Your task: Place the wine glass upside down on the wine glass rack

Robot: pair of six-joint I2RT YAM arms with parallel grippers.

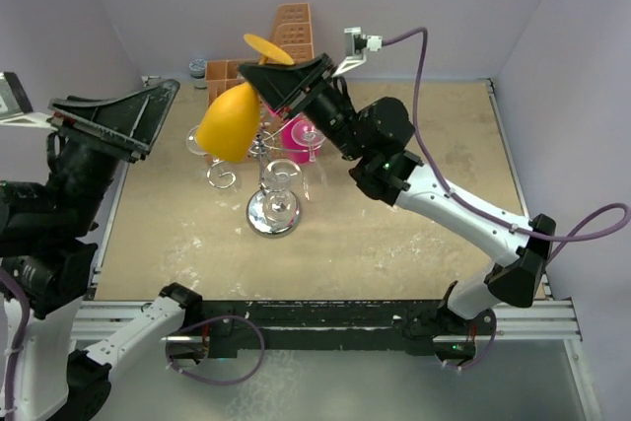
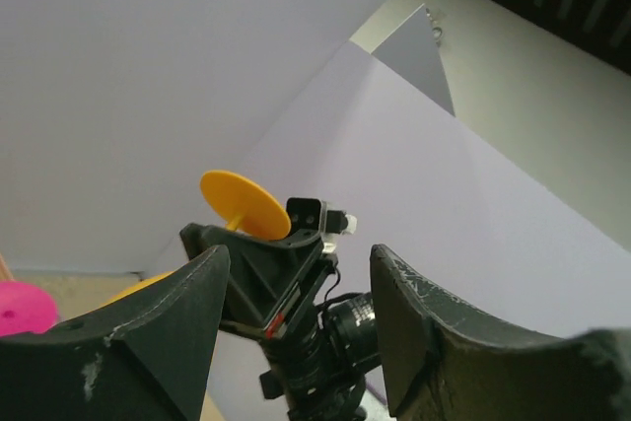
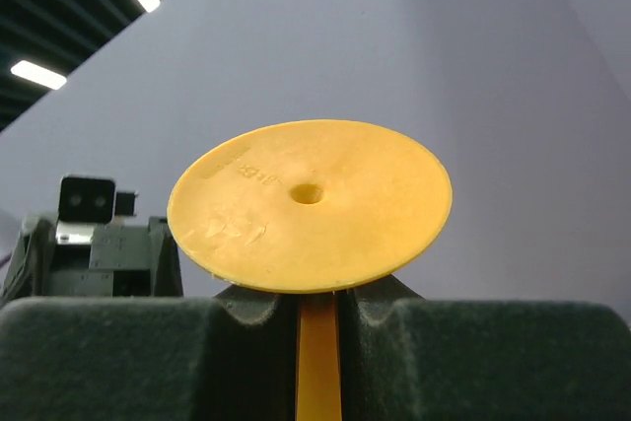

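A yellow wine glass (image 1: pixel 229 123) hangs tilted, foot (image 1: pixel 268 48) up and bowl down, above the left side of the wine glass rack (image 1: pixel 273 212), a silver wire stand on a round chrome base. My right gripper (image 1: pixel 286 81) is shut on its stem; in the right wrist view the stem (image 3: pixel 317 362) sits between the fingers under the round foot (image 3: pixel 310 206). My left gripper (image 1: pixel 163 110) stands open to the left of the glass, apart from it. Seen from the left wrist, the gap of the left gripper (image 2: pixel 301 258) is empty and the yellow foot (image 2: pixel 242 202) lies beyond.
A pink glass (image 1: pixel 301 135) is at the rack's far side, and clear glasses (image 1: pixel 197 140) are at its left. An orange perforated basket (image 1: pixel 286 32) stands at the back wall. Purple walls close in the table on three sides.
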